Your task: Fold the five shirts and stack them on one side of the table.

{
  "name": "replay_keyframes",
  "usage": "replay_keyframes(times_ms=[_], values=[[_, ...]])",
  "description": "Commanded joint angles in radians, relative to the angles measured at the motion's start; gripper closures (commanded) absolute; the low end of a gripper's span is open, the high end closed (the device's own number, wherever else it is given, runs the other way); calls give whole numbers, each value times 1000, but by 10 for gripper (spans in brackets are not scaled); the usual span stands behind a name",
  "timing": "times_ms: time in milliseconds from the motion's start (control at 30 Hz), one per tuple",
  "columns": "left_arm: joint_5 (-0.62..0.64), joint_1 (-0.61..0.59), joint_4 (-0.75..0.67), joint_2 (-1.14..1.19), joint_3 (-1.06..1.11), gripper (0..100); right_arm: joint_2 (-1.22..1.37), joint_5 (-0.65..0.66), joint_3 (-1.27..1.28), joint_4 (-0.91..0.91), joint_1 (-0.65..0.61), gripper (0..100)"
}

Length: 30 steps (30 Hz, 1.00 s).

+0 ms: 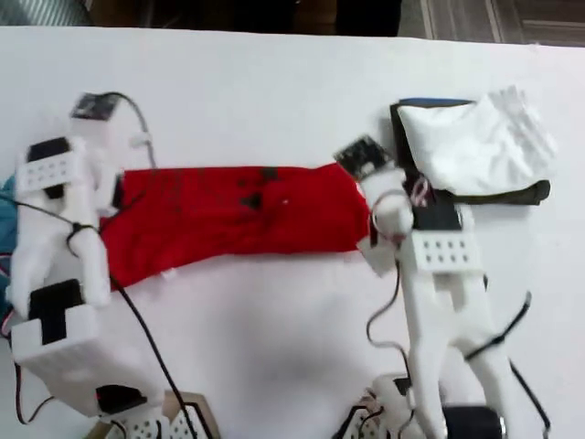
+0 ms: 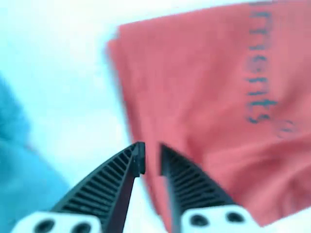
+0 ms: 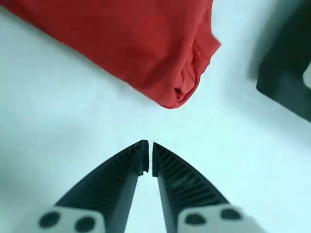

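Note:
A red shirt (image 1: 233, 218) lies folded into a long strip across the middle of the table. My left gripper (image 2: 151, 159) hovers over the strip's left end (image 2: 204, 107), its fingers a narrow gap apart and holding nothing. One finger is over the red edge, the other over bare table. My right gripper (image 3: 149, 158) hangs over white table just off the shirt's right-hand corner (image 3: 184, 82), shut and empty. In the high view the left gripper (image 1: 111, 197) and the right gripper (image 1: 373, 240) stand at the strip's two ends.
At the back right a folded white shirt (image 1: 475, 142) rests on a black one (image 1: 512, 194), with a blue edge (image 1: 434, 101) beneath. The black fabric (image 3: 286, 77) is close to my right gripper. Teal cloth (image 2: 19, 170) lies at the table's left edge (image 1: 5, 197).

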Motion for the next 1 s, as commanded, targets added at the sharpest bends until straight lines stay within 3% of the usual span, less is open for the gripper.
replay_keyframes(times_ms=[0,267,433,733,933,967], values=[[8,-52,5,25,-74,743,-139,5,138,-67,22,977],[8,-69,51,241,-203,759,-265,8,253,-99,137,978],[8,-54,91,354,-292,759,-275,109,292,-99,236,978],[6,61,327,489,-484,766,-274,109,471,-286,311,978],[-38,87,402,565,-579,982,-274,107,623,-456,314,978],[-40,84,408,580,-588,974,-274,107,623,-456,314,978]])
